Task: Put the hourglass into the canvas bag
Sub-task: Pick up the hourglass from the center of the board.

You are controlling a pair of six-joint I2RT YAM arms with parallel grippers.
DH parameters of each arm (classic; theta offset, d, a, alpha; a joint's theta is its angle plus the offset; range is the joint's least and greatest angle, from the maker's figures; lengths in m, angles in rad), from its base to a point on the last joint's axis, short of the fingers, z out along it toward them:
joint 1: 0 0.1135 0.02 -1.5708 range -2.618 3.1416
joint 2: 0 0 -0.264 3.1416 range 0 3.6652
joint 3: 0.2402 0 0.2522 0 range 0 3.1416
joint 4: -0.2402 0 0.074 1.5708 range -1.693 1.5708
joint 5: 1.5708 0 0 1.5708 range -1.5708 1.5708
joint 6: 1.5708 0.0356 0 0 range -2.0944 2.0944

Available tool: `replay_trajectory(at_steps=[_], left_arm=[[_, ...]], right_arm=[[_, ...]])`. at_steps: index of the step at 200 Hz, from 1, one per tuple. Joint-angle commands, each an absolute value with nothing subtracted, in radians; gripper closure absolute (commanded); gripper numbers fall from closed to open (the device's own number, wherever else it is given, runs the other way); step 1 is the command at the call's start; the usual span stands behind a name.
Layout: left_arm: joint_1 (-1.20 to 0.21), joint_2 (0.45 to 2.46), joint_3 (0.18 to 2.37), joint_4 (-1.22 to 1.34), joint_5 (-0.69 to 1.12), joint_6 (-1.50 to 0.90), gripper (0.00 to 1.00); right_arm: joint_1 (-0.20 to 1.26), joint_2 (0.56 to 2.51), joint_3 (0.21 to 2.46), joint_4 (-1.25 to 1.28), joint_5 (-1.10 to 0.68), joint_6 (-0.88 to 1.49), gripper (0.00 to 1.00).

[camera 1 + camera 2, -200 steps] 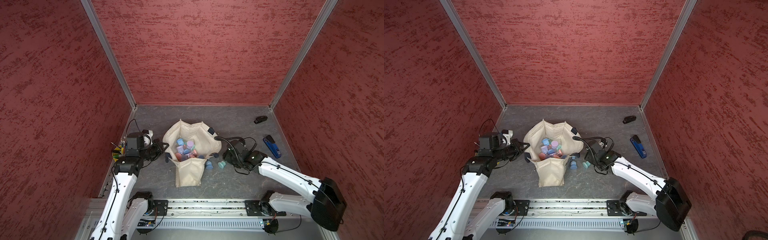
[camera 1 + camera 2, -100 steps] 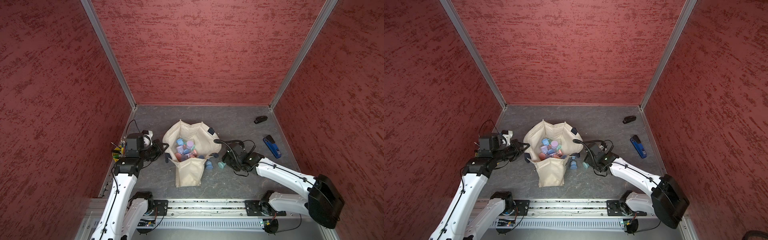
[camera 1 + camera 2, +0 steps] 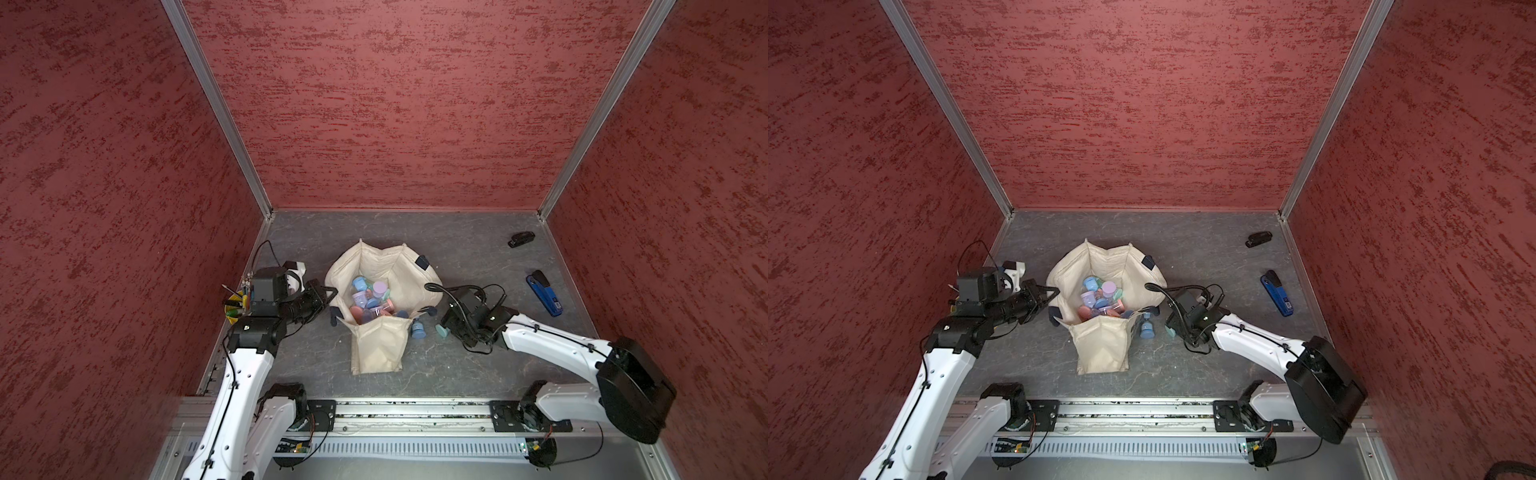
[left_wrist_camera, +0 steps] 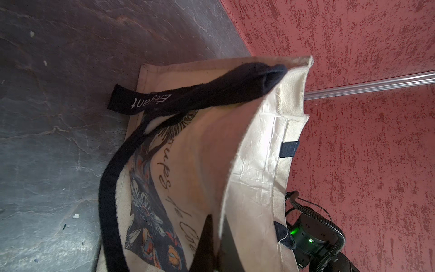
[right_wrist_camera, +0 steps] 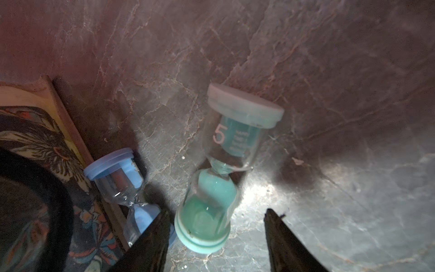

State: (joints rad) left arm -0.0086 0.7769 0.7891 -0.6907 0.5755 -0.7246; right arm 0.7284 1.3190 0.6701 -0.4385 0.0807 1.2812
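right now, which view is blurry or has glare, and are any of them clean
Right wrist view: the teal hourglass is soft with blur, a glare patch whitens the table beside it, the rest is dim. Left wrist view: the canvas bag lining is washed out bright. Both top views: sharp, evenly lit.

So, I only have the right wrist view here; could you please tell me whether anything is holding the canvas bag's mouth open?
Observer: Yes. In both top views the left gripper is shut on the rim of the canvas bag, and the mouth is spread wide.
Operator: Thank you. Is there anything inside it?
Observer: Several coloured hourglasses lie piled in the bottom.
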Motion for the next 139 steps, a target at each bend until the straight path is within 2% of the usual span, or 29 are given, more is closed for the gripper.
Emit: replay_trajectory(at_steps=[1, 123, 139], left_arm=[[0.003, 0.762, 0.783, -0.652, 0.584, -0.703, 1.0], [0.006, 0.75, 0.755, -0.647, 0.592, -0.703, 1.0], [0.006, 0.75, 0.755, -0.644, 0.595, -0.705, 1.0]], right_arm=[[0.722, 1.332, 0.67, -0.398, 0.074, 1.325, 0.35], [0.707, 1.39, 0.643, -0.363, 0.053, 1.344, 0.39], [0.706, 1.399, 0.64, -0.353, 0.043, 1.344, 0.41]])
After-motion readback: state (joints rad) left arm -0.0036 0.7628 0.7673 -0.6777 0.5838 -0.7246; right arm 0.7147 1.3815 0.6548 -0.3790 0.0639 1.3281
